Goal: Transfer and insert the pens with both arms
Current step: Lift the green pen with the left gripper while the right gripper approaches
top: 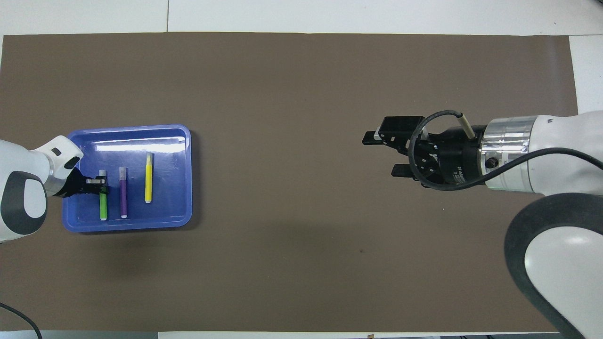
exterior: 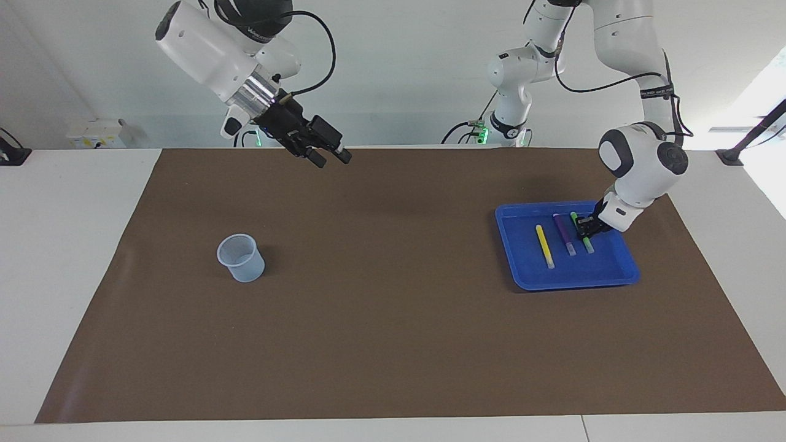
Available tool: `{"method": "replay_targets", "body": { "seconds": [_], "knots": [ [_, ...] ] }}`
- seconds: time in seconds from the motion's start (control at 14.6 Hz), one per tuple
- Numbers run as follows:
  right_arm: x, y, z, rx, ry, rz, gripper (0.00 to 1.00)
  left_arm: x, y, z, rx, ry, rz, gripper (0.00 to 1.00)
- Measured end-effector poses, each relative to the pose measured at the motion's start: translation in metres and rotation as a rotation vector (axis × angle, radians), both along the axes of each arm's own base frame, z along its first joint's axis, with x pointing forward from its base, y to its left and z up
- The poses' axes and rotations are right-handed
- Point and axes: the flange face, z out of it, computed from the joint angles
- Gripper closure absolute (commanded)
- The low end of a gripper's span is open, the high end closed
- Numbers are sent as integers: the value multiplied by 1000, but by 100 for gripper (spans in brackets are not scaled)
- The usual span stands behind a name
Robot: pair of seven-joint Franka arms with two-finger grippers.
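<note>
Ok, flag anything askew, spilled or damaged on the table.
Nothing stands out. Yellow pen, purple pen and green pen lie parallel in the blue tray; the left gripper is shut on the green pen. The cup stands upright.

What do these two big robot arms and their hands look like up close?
Both large arms are glossy white with rounded casings and dark grey joint caps. The right arm ends in a ribbed silver wrist ring and a black two-finger right gripper; a black cable loops along it, and small pale lettering runs along a black band. The left arm carries a smaller black left gripper, with black cables too.
</note>
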Motion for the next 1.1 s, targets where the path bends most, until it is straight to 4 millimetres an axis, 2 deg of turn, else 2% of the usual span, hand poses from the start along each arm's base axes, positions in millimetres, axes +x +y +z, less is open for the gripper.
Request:
{"method": "replay_targets", "body": {
  "seconds": [0.14,0.34,0.55,0.69,0.82,1.1],
  "knots": [
    [-2,9,1,1,-10,6,0,0,0,0,0,0,0,100],
    [3,9,3,5,-48,-55,0,1,0,1,0,-3,-1,100],
    [4,9,1,25,-37,-71,0,10,-2,14,-1,-5,-5,100],
    [5,10,1,48,-23,-91,0,24,-7,39,-3,13,20,100],
    [6,10,0,61,-10,-105,0,40,-25,74,2,32,83,100],
    [5,23,-1,79,-1,-127,0,58,-95,148,-29,98,346,100]
  ]
}}
